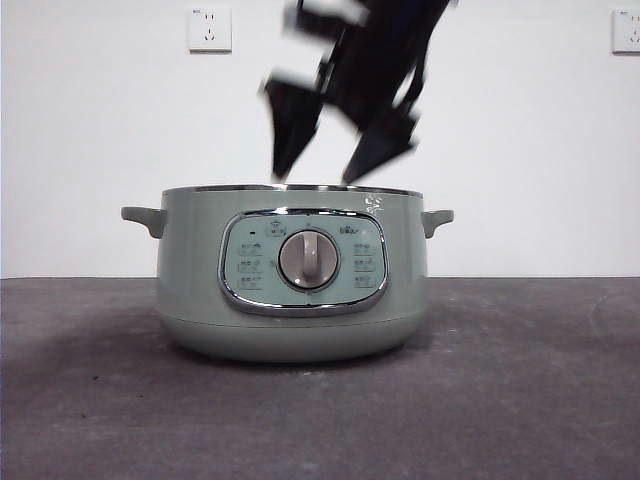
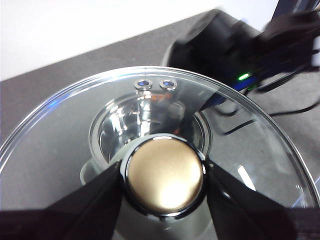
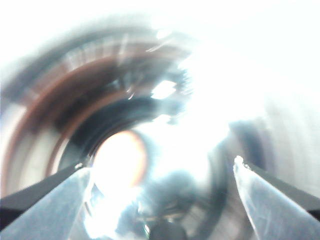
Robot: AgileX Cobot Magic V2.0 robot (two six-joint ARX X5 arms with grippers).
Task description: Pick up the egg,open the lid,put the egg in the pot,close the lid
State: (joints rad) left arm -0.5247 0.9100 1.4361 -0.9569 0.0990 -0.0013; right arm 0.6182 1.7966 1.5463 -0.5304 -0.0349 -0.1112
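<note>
The pale green pot [image 1: 290,300] stands open in the middle of the table, with no lid on it. My right gripper [image 1: 316,172] hangs just above its rim, motion-blurred, jaws apart and empty. In the right wrist view [image 3: 160,165] it looks down into the pot's shiny inside [image 3: 45,125]. There the egg [image 3: 120,165] shows as a blurred washed-out white oval with an orange rim, clear of both jaws. My left gripper [image 2: 164,172] is shut on the round knob [image 2: 165,187] of the glass lid [image 2: 65,145] and holds it off the pot, out of the front view.
The dark grey table [image 1: 520,380] ends at a white wall with two sockets [image 1: 210,30] [image 1: 626,30]. In the left wrist view the other arm's dark body [image 2: 235,45] and cables [image 2: 295,107] lie beyond the lid.
</note>
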